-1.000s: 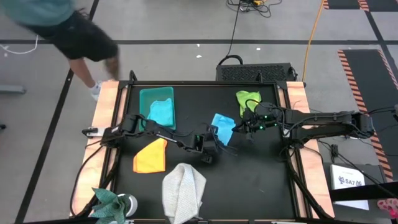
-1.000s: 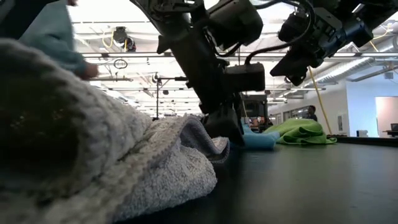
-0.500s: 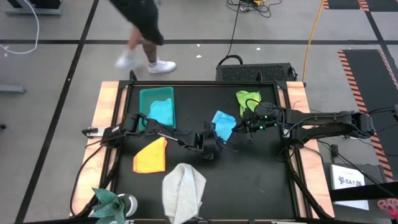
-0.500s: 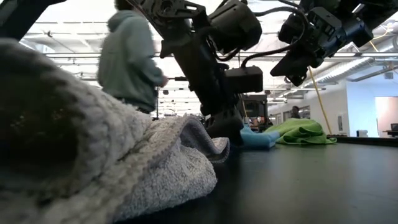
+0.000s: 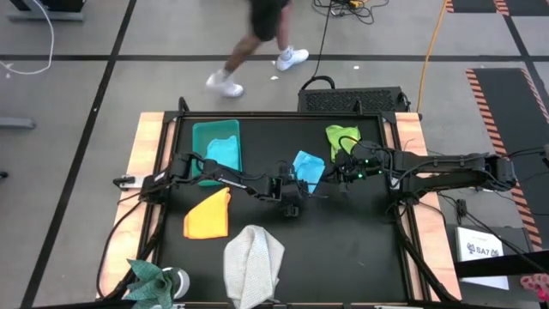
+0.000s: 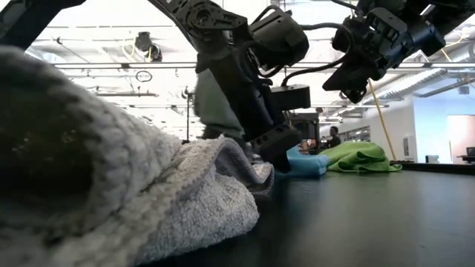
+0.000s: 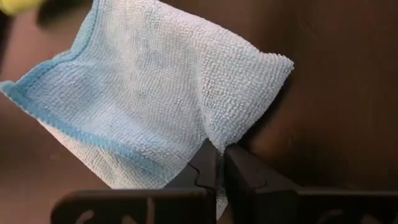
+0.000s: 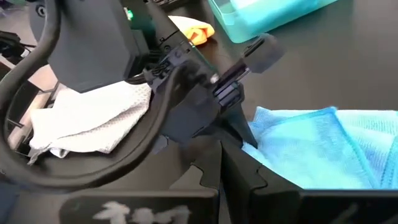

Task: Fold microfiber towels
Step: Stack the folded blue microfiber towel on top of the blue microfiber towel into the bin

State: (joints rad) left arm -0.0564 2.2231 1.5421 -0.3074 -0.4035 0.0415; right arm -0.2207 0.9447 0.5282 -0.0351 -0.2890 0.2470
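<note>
The light blue towel (image 5: 307,167) lies flat on the black table's middle, and my left gripper (image 5: 293,190) is shut on its near edge. My right gripper (image 5: 343,178) hangs shut above the table, just right of that towel, touching nothing. Behind it lies the lime green towel (image 5: 341,137), bunched up. An orange-yellow towel (image 5: 208,215) lies flat at the near left, and a light grey towel (image 5: 253,262) is heaped at the near edge. A blue-green cloth (image 5: 223,153) rests in the teal bin (image 5: 199,137). My left gripper pinches the light blue towel's near edge (image 7: 214,142), beside a corner, between its two fingertips (image 7: 205,163). The fingers slant down from the table's near-left side. The cloth puckers at the pinch, and the rest of it lies flat on the table.
The teal bin stands at the far left. A dark teal crumpled thing (image 5: 153,276) sits at the near left corner. Wooden rails (image 5: 144,172) run along both table sides. A person walks on the floor beyond the far edge. Bare table shows at the near right.
My left gripper has tipped over and edged toward the far side onto the light blue towel's near edge, which it now pinches. The towel's near part has drawn in a little. The person has walked rightward behind the table.
</note>
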